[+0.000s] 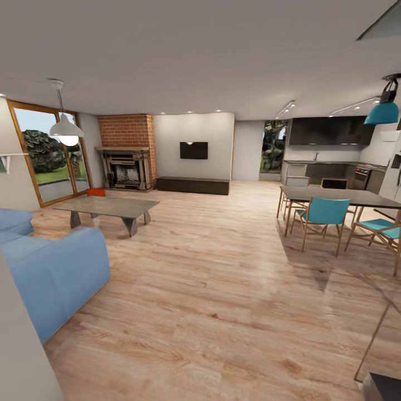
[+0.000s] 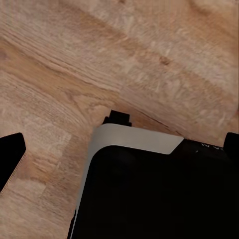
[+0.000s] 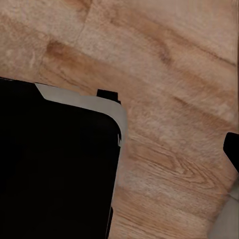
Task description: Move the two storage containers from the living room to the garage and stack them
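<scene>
One red-orange storage container is showing far off on the living room floor; probably light and stiff, so grip its thin rim. The jaws are open.

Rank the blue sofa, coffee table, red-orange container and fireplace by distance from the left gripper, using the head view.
1. Blue sofa, near left.
2. Coffee table, left middle.
3. Red-orange container, beyond the table.
4. Fireplace, far wall.

pale plank floor carries red-orange container by fireplace.
</scene>
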`<state>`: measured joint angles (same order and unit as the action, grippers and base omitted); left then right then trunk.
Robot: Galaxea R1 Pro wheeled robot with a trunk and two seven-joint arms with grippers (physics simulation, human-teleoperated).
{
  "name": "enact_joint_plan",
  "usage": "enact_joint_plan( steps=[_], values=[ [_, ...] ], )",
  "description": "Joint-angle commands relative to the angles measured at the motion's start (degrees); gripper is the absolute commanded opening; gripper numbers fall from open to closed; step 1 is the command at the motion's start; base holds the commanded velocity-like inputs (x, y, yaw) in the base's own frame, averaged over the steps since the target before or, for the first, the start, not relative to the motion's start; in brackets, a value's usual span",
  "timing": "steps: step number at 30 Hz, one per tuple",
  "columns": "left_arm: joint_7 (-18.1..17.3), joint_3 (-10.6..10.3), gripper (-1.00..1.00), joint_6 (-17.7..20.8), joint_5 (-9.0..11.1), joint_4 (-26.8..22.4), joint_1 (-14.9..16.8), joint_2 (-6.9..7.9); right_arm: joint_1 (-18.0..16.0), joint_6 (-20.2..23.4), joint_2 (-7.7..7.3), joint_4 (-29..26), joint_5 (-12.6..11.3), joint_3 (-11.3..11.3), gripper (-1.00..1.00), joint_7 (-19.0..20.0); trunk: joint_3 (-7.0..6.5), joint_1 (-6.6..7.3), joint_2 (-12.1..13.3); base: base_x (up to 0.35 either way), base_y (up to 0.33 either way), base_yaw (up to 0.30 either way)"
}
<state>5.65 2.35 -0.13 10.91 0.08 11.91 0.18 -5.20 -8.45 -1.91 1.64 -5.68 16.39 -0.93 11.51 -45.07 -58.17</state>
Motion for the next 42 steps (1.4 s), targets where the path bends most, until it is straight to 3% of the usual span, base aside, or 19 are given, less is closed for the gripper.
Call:
enact_joint_plan(
  steps=[1,5,6,9,14,18,42],
  values=[
    [0.06,0.2,1.0,-0.02,0.25,0.01,0.04,0.0,-0.08,-0.36,0.02,0.19,-1.42,0.46,1.0,-0.37,0.07,-0.04,-0.04,0.322,0.08,0.0],
    [0.06,0.2,1.0,-0.04,0.25,0.01,0.04,0.0,-0.08,-0.42,-0.36,0.16,-6.39,0.48,1.0,-2.77,0.07,-0.04,-0.04,0.322,0.08,0.0],
    [0.06,0.2,1.0,-0.04,0.25,0.01,0.04,0.0,-0.08,-0.38,-0.51,0.14,-9.13,0.64,1.0,-4.23,0.07,-0.04,-0.04,0.322,0.08,0.0],
    [0.06,0.2,1.0,-0.1,0.25,0.01,0.04,0.0,-0.08,-0.39,-0.65,0.12,-11.37,1.17,1.0,-5.85,0.07,-0.04,-0.04,0.322,0.08,0.0],
    [0.06,0.2,1.0,0.02,0.25,0.01,0.04,0.0,-0.08,-0.39,-0.66,0.12,-8.43,1.27,1.0,-6.03,0.07,-0.04,-0.04,0.322,0.079,0.0],
    [0.06,0.2,1.0,0.06,0.24,-0.01,0.04,-0.04,-0.08,-0.35,-0.72,0.12,-7.65,1.28,1.0,-5.3,0.07,-0.04,-0.04,0.322,0.068,0.0],
    [0.6,0.72,1.0,0.03,0.15,-0.25,0.04,-0.27,-0.08,-0.34,-0.64,0.12,-7.55,1.28,1.0,-5.13,0.07,-0.04,-0.04,0.322,0.003,0.0]
  ],
)
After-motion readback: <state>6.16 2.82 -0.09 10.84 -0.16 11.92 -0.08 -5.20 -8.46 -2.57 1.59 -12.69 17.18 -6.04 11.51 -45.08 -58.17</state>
